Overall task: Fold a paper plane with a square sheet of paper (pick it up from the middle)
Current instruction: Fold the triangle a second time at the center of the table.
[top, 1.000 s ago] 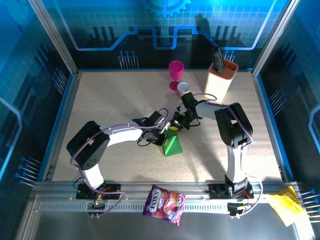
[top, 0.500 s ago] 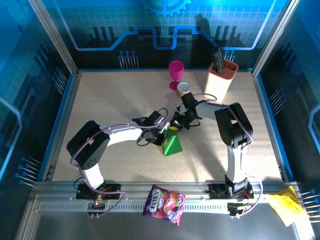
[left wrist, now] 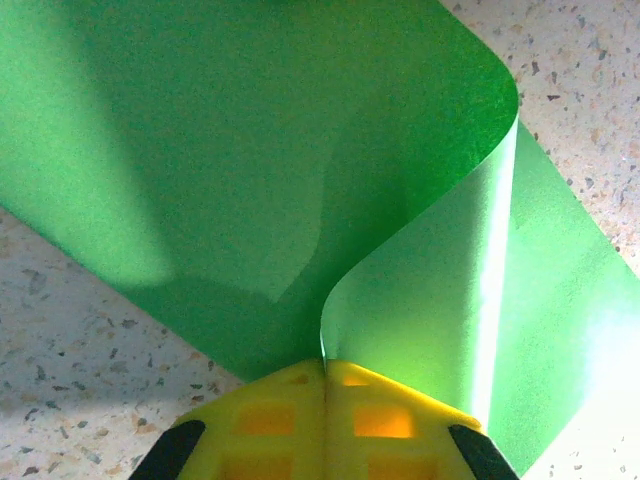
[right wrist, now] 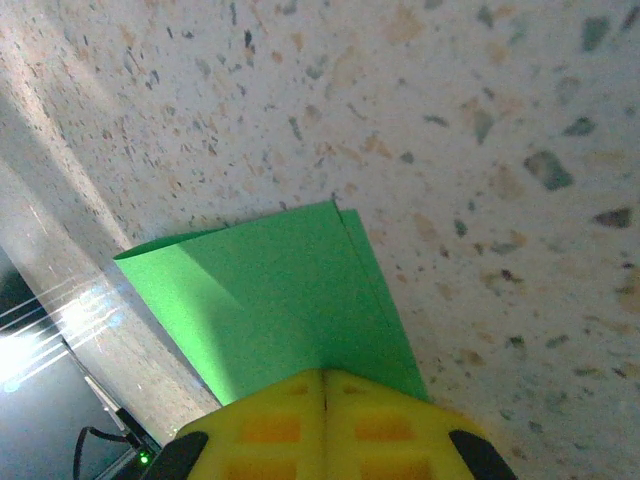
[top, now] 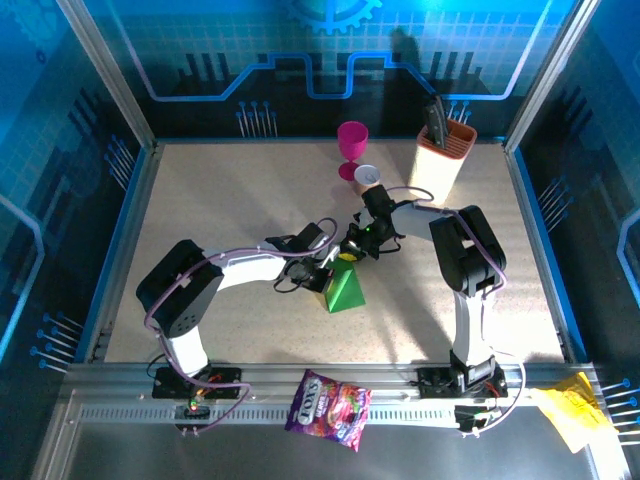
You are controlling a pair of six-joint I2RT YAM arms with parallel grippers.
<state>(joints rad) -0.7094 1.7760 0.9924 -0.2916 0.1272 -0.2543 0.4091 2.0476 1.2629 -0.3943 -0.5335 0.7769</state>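
1. Near rail: a purple snack bag (top: 328,398) lies between the two arm bases. A crumpled yellow paper (top: 570,408) lies at the right end of the rail. Neither belongs to the fold.
2. Work position: the square sheet of paper (top: 343,288) rests on the speckled table (top: 220,210) near its centre, between the two wrists. From above it reads as a compact, roughly triangular green shape, not a flat square.
3. Left gripper (top: 322,278): in the left wrist view its yellow fingers (left wrist: 270,420) are pressed together, pinching an edge of the sheet (left wrist: 250,150). One layer curls up and over from the pinch point in a soft, unflattened loop, while a second layer lies flat on the table below.
4. Right gripper (top: 352,250): in the right wrist view its fingers (right wrist: 380,425) are likewise pressed together on the sheet (right wrist: 280,290) at its far end. The paper there shows two stacked layers with slightly offset edges running to a corner.
5. Far zone: a pink goblet (top: 351,145), a small cup (top: 367,178) and a tan holder (top: 443,155) with dark handles stand well apart from the work.
6. Progress assessment: at least one fold is in place and another appears to be under way. No slim pointed dart with a centre crease exists yet, so the curled flap needs flattening and creasing, and the nose and wing folds are judged outstanding.
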